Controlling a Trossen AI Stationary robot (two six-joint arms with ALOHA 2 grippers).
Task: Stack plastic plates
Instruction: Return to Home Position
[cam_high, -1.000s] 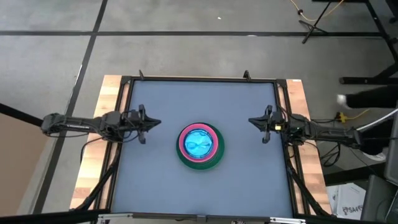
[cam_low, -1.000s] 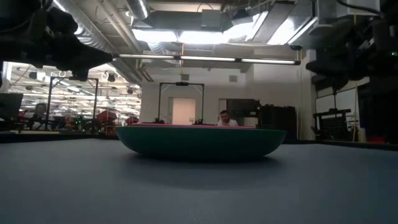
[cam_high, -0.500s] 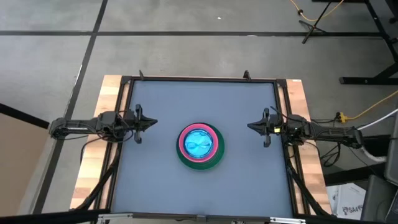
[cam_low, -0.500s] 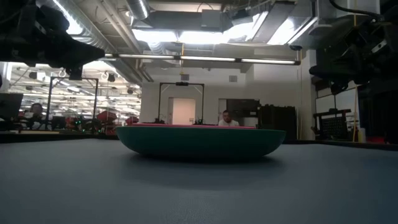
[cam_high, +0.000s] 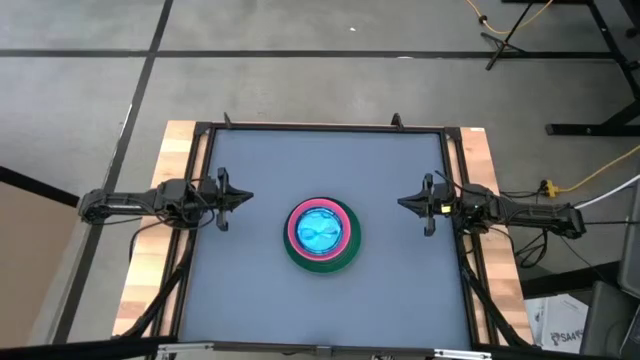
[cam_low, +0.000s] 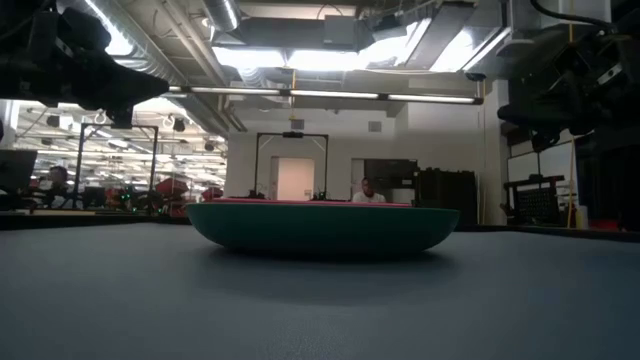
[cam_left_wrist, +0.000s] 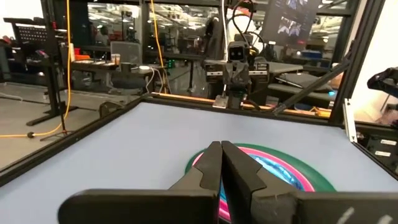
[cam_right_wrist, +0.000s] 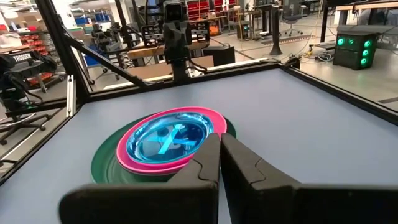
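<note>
The plates stand in one stack (cam_high: 321, 235) at the table's middle: a large dark green plate (cam_high: 322, 262) at the bottom resting on the table, a pink plate (cam_right_wrist: 208, 117) in it, a translucent blue plate (cam_right_wrist: 166, 138) on top. The grey plate and the other small plates are hidden in the stack. My left gripper (cam_high: 243, 198) hovers shut at the table's left edge, pointing at the stack. My right gripper (cam_high: 405, 202) hovers shut at the right edge, also pointing at it. Both are empty.
The grey table top (cam_high: 260, 160) has a black frame (cam_high: 320, 127) round it and wooden boards at both sides. A person (cam_low: 364, 190) shows far off in the room behind the table.
My left gripper has drawn back a little toward the table's left edge. My right gripper has moved down a little. The stack has not moved.
</note>
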